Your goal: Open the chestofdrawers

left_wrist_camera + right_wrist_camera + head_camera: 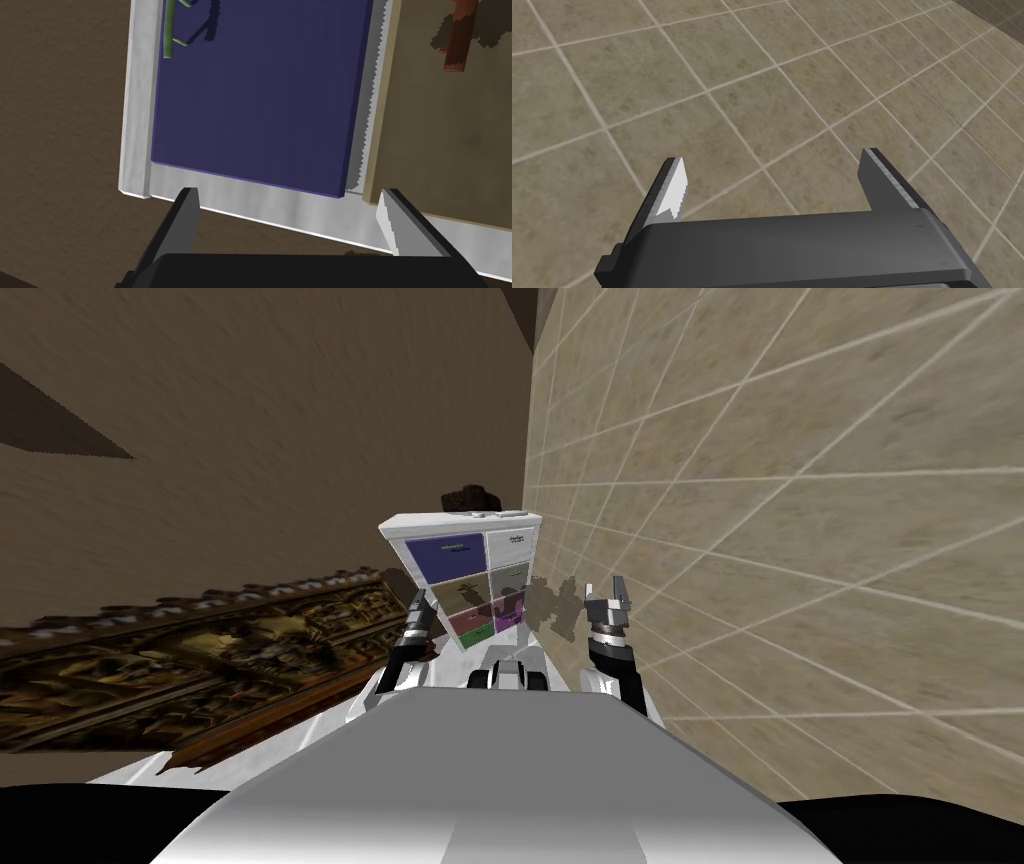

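Up close: left gripper [289, 192] open and empty at the chest of drawers [468, 580]

Ahead of me the chest of drawers shows small in the head view. It is a white frame [462, 521] holding two columns of coloured fronts. Its right side is against a tiled surface [800, 538], and a brown surface [250, 438] lies behind it and to its left. A dark object [470, 499] sits on its top (too small to make out what it is). Left of the chest is a long, ornate dark frame [200, 653].

In the head view the left gripper is just beside the chest's left edge. Its wrist view looks along the fingers at the navy drawer front [260, 95], which is top left in the chest, set inside the white frame. The two fingers [182, 220] stand wide apart with nothing between them. Past their tips runs the frame's outer strip, and one corner of the navy front lies in line with the gap. Whether the tips touch the frame I cannot tell. A thin green handle [168, 30] stands off the navy front at the end far from the gripper. The neighbouring olive-brown front [440, 140] carries a reddish-brown handle [456, 42].

The right gripper [608, 600] hangs on the chest's other side, apart from it and near the tiled surface. Its fingers are likewise spread and hold nothing.
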Tool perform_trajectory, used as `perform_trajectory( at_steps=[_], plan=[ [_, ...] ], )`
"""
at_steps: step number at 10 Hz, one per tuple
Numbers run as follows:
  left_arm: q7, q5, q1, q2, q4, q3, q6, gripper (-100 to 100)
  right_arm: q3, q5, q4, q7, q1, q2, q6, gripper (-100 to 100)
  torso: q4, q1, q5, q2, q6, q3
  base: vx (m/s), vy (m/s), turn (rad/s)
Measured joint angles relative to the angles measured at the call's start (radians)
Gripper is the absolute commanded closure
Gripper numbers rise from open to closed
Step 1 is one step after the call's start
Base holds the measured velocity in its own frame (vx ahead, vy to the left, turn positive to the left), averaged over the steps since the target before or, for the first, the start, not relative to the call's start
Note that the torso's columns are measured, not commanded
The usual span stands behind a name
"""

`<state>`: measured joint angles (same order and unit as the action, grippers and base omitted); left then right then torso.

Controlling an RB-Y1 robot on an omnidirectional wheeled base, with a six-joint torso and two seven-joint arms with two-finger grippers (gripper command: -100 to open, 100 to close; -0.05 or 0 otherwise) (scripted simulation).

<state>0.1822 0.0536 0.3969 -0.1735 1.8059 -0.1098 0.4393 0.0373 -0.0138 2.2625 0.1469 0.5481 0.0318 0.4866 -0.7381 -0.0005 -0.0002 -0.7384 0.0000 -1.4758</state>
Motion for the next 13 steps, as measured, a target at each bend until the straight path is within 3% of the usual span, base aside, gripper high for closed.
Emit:
perform_trajectory(
  at_steps=[7, 11, 13],
  plan=[
    [0.004, 0.033, -0.049, 0.03, -0.183, -0.036, 0.031, -100, 0.0, 0.0, 0.0, 0.0, 0.0, 0.0, 0.0, 0, 0.0, 0.002, 0.001, -0.001, 0.0, 0.0, 0.136, -0.067, 0.04],
    [0.009, 0.049, -0.059, 0.106, -0.25, -0.051, 0.04, -100, 0.0, 0.0, 0.0, 0.0, 0.0, 0.0, 0.0, 0, 0.0, 0.002, 0.0, -0.001, 0.0, 0.0, 0.087, -0.055, 0.024],
    [0.008, 0.052, -0.072, 0.167, -0.277, -0.057, 0.043, -100, 0.0, 0.0, 0.0, 0.0, 0.0, 0.0, 0.0, 0, 0.0, 0.002, 0.001, -0.001, 0.0, 0.0, 0.044, -0.019, 0.012]
  ],
)
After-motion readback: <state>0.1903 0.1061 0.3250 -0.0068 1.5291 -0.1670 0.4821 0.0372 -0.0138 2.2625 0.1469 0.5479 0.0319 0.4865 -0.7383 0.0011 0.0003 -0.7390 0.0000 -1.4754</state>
